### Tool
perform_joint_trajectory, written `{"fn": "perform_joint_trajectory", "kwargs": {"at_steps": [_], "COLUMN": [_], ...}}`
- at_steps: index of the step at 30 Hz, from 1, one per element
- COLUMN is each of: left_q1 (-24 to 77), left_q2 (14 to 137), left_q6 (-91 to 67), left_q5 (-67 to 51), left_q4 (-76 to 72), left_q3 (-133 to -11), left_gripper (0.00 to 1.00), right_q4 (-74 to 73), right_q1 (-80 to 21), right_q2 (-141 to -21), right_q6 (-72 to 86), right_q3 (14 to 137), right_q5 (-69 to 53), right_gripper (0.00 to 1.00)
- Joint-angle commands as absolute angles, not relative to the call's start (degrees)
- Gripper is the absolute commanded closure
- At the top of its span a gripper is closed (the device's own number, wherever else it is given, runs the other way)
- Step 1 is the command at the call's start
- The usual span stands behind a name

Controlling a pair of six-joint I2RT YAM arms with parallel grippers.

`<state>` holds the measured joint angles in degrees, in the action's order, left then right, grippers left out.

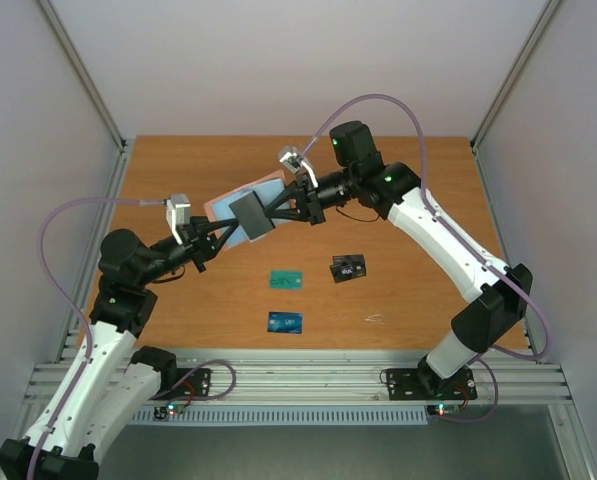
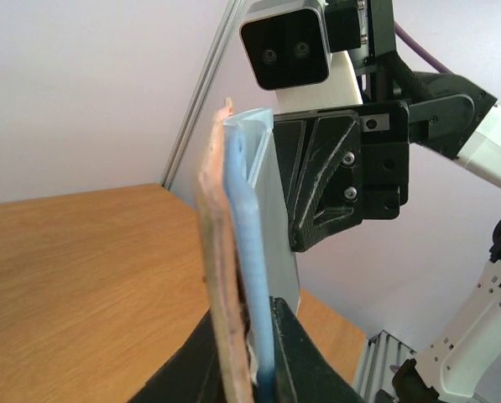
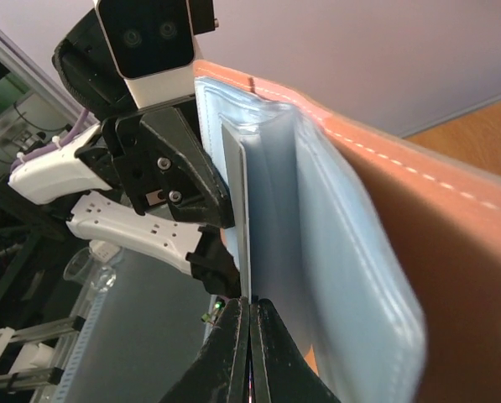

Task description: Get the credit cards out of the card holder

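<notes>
Above the counter my left fingers pinch the card holder while my right fingers, facing them, clamp the grey card poking from it.

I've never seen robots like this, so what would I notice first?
Probably the holder, held up in the air over the table between both arms. The left end effector clamps it, and the right end effector pinches a thin grey sheet at its blue inside. Next come a green card, a black card and a blue card, lying loose on the table nearer the arm bases.
</notes>
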<state>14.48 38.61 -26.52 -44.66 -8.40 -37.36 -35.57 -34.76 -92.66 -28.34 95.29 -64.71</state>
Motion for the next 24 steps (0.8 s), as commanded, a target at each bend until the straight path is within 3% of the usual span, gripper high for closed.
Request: {"fn": "perform_joint_trajectory", "kwargs": {"at_steps": [1, 5, 18, 24], "left_q1": [14.7, 14.6, 14.6, 14.7], "left_q2": [38.4, 38.4, 38.1, 38.0], "left_q6": [-25.8, -25.7, -24.4, -19.5], "left_q5": [-46.1, -45.8, -43.8, -26.6], "left_q4": [-11.5, -11.1, -8.0, 5.6], "left_q3": [-37.0, -37.0, -37.3, -37.8], "left_gripper": [0.92, 1.0, 1.0, 1.0], "right_q4": [-38.5, -38.4, -44.5, -58.5], "right_q1": [-34.1, -33.7, -28.5, -23.5], "right_q2": [-90.4, -90.3, -88.8, -88.6], "right_q6": [-31.3, -31.1, -35.4, -46.2], "right_q3": [97.9, 98.0, 98.3, 101.1], "right_q5": [-63.3, -63.1, -60.5, -51.7], "right_gripper": [0.99, 0.99, 0.99, 0.99]}}
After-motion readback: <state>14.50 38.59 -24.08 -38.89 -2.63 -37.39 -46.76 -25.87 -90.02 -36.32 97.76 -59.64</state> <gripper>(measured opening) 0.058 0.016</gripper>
